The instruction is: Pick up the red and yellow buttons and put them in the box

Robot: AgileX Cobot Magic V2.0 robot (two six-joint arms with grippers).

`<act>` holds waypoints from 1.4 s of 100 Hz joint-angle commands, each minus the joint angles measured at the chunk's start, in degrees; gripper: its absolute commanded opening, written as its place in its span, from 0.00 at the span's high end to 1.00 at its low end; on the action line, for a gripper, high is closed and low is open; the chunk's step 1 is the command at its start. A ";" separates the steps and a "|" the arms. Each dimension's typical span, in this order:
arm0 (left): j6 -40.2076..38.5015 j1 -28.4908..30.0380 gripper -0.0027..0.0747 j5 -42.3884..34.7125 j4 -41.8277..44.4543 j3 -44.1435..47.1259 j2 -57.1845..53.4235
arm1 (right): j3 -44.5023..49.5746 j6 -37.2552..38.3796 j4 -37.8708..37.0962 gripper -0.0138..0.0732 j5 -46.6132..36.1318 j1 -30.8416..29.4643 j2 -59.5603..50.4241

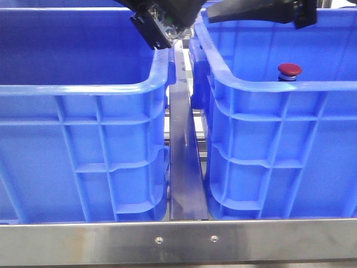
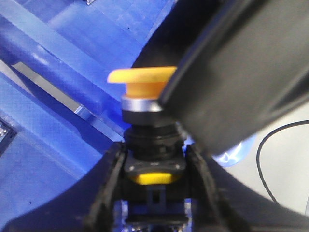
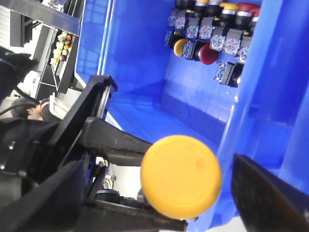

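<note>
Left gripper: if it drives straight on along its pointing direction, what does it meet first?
Probably the right gripper's finger, black and blurred right beside the cap of the yellow button that the left gripper holds; depth is unclear.

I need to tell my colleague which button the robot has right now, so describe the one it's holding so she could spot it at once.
Look above the metal strip between the two big blue crates, where the left gripper sits. Its fingers clamp the black body of a yellow button with a silver collar. Unlike the red button and the others lying in the right crate, this one is held up in the air.
</note>
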 commanded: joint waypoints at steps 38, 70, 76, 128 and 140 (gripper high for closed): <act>1.27 -0.52 0.76 -2.72 -1.95 -1.43 -2.21 | -1.97 -1.33 4.03 0.65 0.94 0.01 -1.44; 1.27 -0.31 0.30 -1.56 -1.85 -1.43 -2.21 | -6.38 -3.09 1.39 0.65 5.04 -6.78 -1.76; 1.27 -0.31 0.30 -1.56 -1.85 -1.43 -2.21 | -8.02 -4.03 -0.01 0.65 6.23 -9.94 -1.77; 1.27 -0.31 0.30 -1.32 -1.85 -1.43 -2.21 | -8.01 -13.77 -20.52 0.65 -15.34 -21.12 -1.82; 1.27 -0.31 0.30 -1.32 -1.85 -1.43 -2.21 | -4.81 -16.34 -20.94 0.65 -23.92 -21.12 -1.82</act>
